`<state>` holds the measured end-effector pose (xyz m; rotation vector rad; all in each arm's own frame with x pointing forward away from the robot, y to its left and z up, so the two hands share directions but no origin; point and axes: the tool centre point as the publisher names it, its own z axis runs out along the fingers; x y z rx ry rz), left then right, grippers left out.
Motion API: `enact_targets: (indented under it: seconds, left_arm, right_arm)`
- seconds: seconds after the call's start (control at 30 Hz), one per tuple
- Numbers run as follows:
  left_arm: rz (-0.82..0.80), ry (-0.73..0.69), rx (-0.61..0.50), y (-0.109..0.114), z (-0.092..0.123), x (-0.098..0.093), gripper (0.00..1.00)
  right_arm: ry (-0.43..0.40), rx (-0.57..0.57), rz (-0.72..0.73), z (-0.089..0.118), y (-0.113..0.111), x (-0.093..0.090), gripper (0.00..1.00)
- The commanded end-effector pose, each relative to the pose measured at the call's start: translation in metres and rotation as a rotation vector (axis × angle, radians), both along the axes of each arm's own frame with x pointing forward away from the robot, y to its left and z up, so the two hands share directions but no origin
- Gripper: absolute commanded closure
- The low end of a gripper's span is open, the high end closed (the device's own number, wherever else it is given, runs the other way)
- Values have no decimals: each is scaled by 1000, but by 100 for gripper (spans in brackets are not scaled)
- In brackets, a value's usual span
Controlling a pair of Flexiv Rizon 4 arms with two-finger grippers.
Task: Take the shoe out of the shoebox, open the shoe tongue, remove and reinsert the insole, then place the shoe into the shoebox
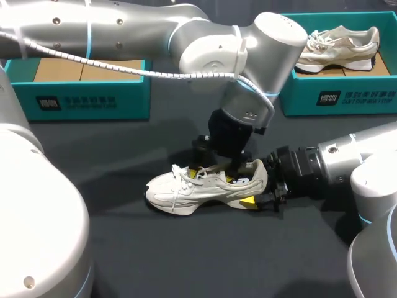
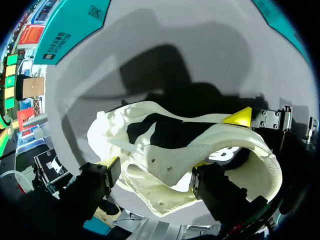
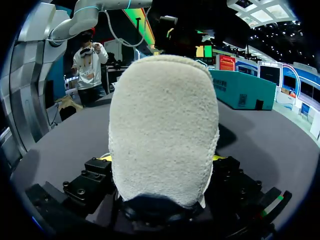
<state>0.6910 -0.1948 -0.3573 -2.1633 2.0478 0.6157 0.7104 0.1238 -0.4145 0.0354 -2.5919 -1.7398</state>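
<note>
A white shoe (image 1: 198,187) stands upright on the dark table, toe to the left. My right gripper (image 1: 259,186) comes in from the right and is shut on its heel. In the right wrist view the fuzzy heel (image 3: 164,125) fills the gap between the fingers (image 3: 92,177). My left gripper (image 1: 227,166) hangs over the shoe's opening. In the left wrist view its open fingers (image 2: 102,177) straddle the cream tongue (image 2: 167,162), which stands up from the dark inside of the shoe (image 2: 240,165).
A teal shoebox (image 1: 93,99) with a cardboard liner stands at the back left. A second teal shoebox (image 1: 338,96) at the back right holds another pale shoe (image 1: 340,45). My left arm's elbow (image 1: 248,49) hangs over the table's middle.
</note>
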Motion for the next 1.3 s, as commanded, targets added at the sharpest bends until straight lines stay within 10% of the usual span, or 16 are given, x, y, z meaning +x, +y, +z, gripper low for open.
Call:
enact_targets:
  seconds: [0.03,0.63,0.8,1.3]
  left_arm:
    - [1,-10,5,1,6,-3,31]
    - [-27,32,-22,4,27,0,64]
    - [-40,29,-33,4,32,-3,100]
    - [-13,-12,-265,48,54,-5,100]
  right_arm:
    - [0,-3,-2,-2,2,0,100]
    - [0,-3,-2,-2,2,0,100]
    - [0,-3,-2,-2,2,0,100]
    - [0,-3,-2,-2,2,0,100]
